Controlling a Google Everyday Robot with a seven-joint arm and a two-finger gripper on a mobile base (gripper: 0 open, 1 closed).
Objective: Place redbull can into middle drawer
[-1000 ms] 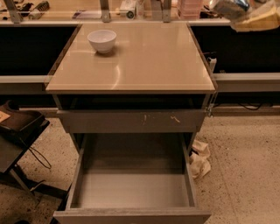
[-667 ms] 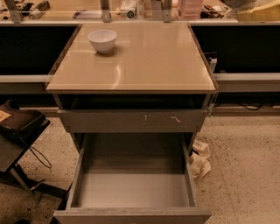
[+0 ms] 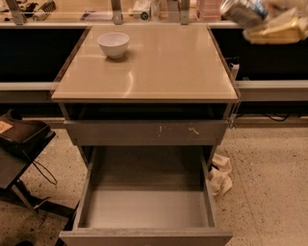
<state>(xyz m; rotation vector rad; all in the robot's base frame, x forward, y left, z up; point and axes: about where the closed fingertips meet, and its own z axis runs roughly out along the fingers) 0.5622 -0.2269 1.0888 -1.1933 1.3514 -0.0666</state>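
The gripper has been swung back down into the top right corner of the view, where only its edge was showing a moment ago. With it the can has been carried into sight. The can is seen tilted and smeared by motion, up in the air beyond the right rear corner of the table top, well apart from the drawers. It is being clasped at the gripper's tip; that is judged from its hanging there with nothing beneath it.

Nothing else has been disturbed. The white bowl is left standing near the table's left rear corner, and the scratched drawer front above is kept closed. The middle drawer below is pulled fully out, with its grey floor bare.

So the pick-up looks done, and the carry is judged to be under way. The can is yet to be brought forward over the table edge, lowered past the scratched front and set on the drawer floor. Care will be needed over the table's front lip on the way down. The slim can could also be tipped over if it is let go too high.
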